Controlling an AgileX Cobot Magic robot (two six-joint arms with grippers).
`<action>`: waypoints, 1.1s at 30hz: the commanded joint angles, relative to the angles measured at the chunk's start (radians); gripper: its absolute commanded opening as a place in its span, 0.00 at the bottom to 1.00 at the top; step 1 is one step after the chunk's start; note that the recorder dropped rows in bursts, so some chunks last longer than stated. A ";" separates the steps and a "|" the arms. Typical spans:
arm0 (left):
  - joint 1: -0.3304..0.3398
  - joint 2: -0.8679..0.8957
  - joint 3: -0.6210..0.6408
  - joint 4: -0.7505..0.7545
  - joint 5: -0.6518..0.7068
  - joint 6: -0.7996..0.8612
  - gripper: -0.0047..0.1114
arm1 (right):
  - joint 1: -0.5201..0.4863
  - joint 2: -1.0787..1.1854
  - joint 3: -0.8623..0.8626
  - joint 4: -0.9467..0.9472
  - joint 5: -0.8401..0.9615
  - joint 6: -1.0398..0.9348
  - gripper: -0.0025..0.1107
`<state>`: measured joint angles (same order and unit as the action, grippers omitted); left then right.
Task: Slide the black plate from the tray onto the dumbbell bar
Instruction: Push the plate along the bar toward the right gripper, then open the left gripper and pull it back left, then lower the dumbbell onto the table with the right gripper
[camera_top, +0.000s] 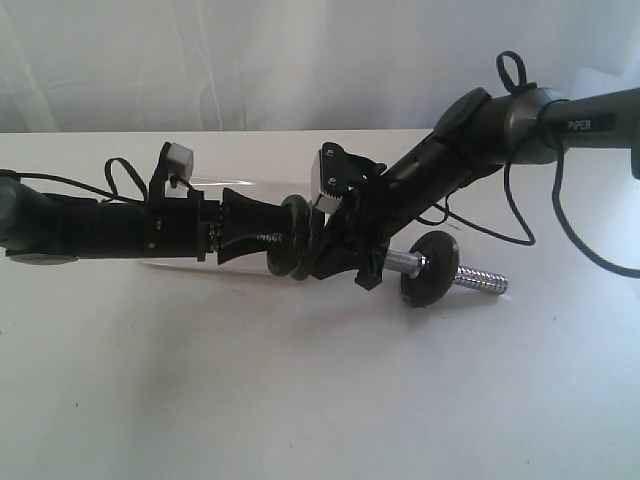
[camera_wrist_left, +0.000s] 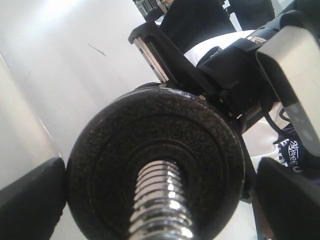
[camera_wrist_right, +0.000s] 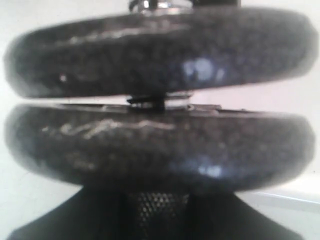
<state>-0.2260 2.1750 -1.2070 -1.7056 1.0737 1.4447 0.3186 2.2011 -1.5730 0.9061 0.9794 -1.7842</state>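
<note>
The matte white table (camera_top: 300, 400) lies under everything. The tray (camera_top: 235, 268), shallow, pale and glossy, is mostly hidden behind my left arm (camera_top: 90, 225). My right fingers (camera_wrist_right: 225, 215) pinch the knurled middle of the chrome dumbbell bar (camera_top: 400, 262). The black plate (camera_wrist_left: 150, 150), round, grainy cast iron with a raised rim, sits on the bar's threaded end, just beside a second disc (camera_top: 317, 240) with a thin gap between them. My left fingers (camera_wrist_left: 30, 200) stand spread on either side of the plate's rim. A third disc (camera_top: 430, 267) sits near the far threaded end.
</note>
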 joint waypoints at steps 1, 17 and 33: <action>-0.002 -0.024 -0.004 0.006 0.147 -0.008 0.95 | 0.000 -0.045 -0.019 0.133 -0.001 -0.008 0.02; 0.225 -0.024 -0.005 0.150 0.147 0.005 0.94 | 0.000 -0.045 -0.019 0.059 0.034 -0.010 0.02; 0.248 -0.024 -0.041 0.125 0.147 0.017 0.94 | 0.000 0.042 -0.019 -0.045 0.028 -0.010 0.02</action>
<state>0.0215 2.1629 -1.2422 -1.5761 1.1188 1.4581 0.3288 2.2444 -1.5748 0.7768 0.9973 -1.7952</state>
